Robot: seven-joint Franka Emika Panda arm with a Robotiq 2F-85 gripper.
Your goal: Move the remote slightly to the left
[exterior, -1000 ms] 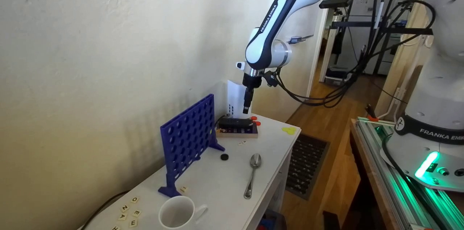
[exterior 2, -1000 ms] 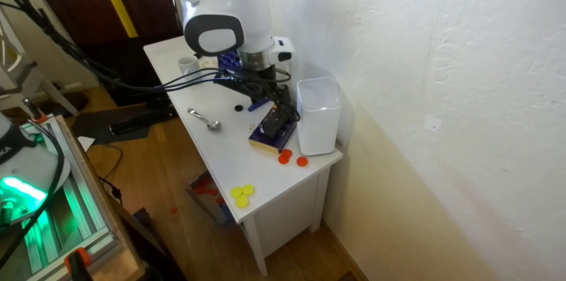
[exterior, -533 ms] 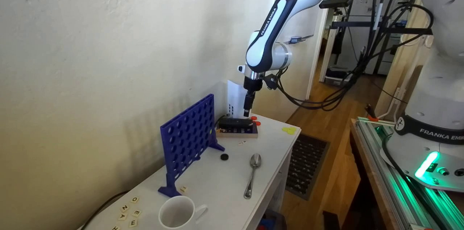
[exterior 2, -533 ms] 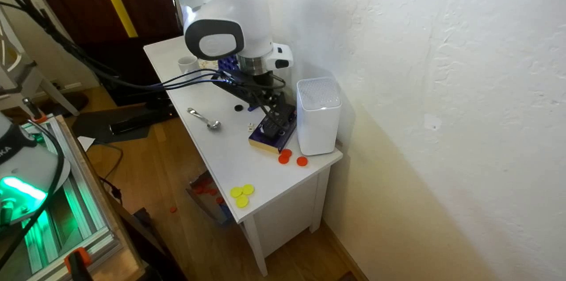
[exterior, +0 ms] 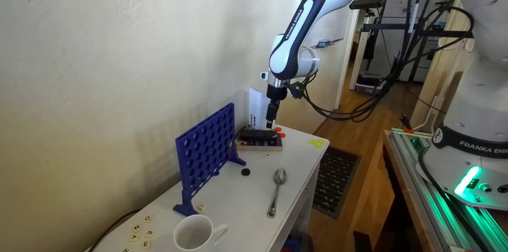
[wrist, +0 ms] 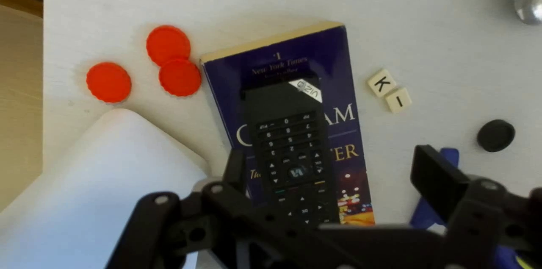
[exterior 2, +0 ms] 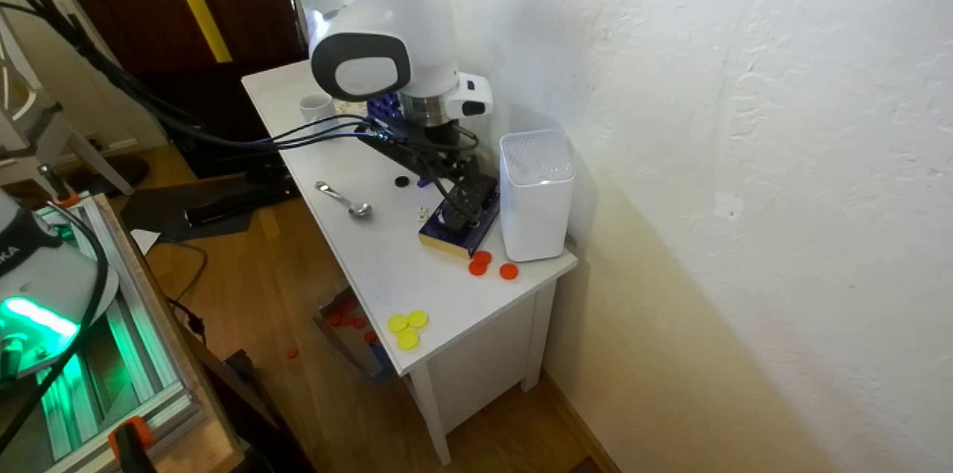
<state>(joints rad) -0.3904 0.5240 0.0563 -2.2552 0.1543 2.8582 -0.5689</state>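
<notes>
Reading your wrist view left to right, you had three red discs (wrist: 109,82) near the white box (wrist: 139,180), then the black remote (wrist: 291,146), lying face up on the book (wrist: 347,140). Your gripper (wrist: 333,170) hung over that pair, its jaws spread wide. Further right lay two letter tiles (wrist: 382,83), a black disc (wrist: 496,135) and, at the edge, the spoon (wrist: 531,0).

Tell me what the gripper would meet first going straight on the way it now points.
Most likely the remote: the open gripper points down at it, though one jaw might touch the book underneath first; the depth is hard to judge.
</notes>
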